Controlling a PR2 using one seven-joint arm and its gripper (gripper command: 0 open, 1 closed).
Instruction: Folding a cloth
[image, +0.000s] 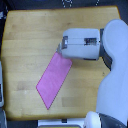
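Nearest the bottom edge, one pink-magenta cloth (54, 80) lies folded into a narrow strip on the wooden tabletop (25, 35), slanting up toward the exterior view's right. At its upper corner sits the one gripper (61, 50) — fingertips hidden under the arm's grey housing, so apart or closed cannot be told. Step in hand, as judged: taking that corner. Next move calls for a secure pinch, then carrying it over to the opposite corner — a fold already made.
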